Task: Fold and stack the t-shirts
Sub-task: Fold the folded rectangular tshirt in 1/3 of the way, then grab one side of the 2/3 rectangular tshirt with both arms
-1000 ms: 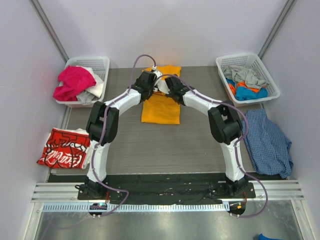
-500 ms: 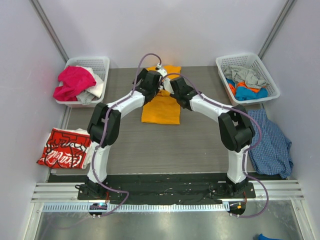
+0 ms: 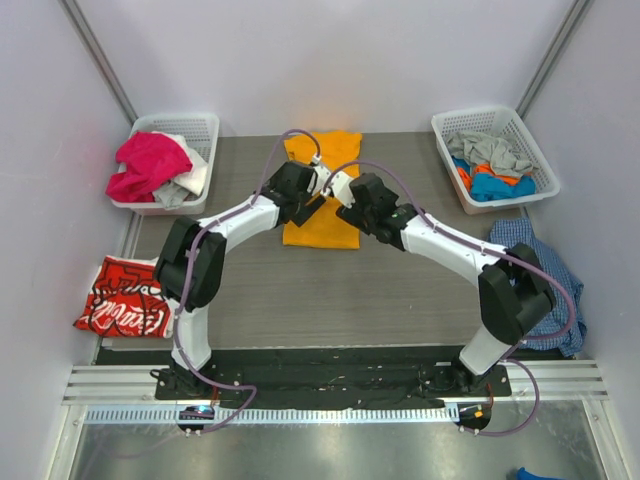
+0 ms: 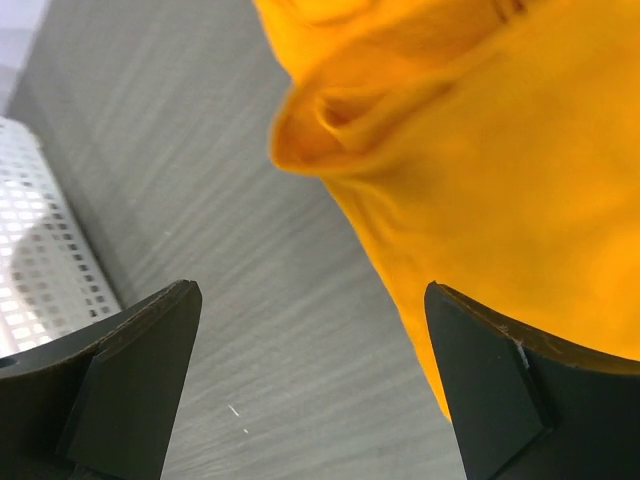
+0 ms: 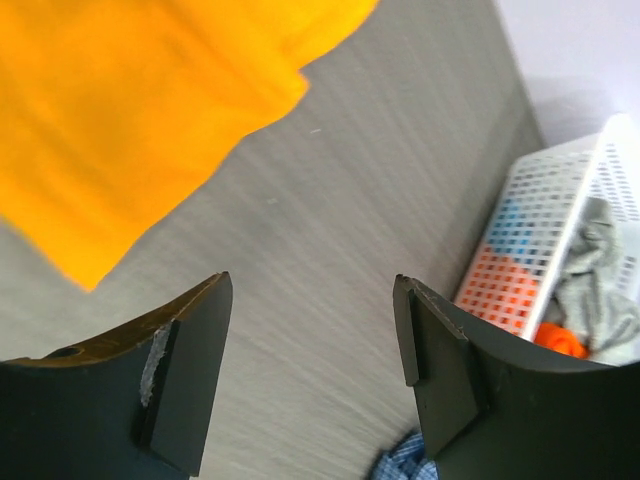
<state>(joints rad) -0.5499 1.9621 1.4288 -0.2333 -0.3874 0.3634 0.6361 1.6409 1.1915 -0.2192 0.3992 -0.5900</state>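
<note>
A plain orange-yellow t-shirt lies folded lengthwise in the middle of the table, its far end showing beyond the arms. Both grippers hover over its middle: my left gripper on its left side, my right gripper on its right. In the left wrist view the left gripper is open over bare table, with the shirt's edge by the right finger. The right gripper is open too, the shirt off to its left. A red t-shirt with white lettering lies folded at the table's left edge.
A white basket with pink and white clothes stands at the back left. Another white basket with grey, blue and orange clothes stands at the back right. A blue checked shirt lies along the right edge.
Both grippers have opened and let go of the orange t-shirt. Both arms have drawn back toward the near side, uncovering the shirt's far end.
</note>
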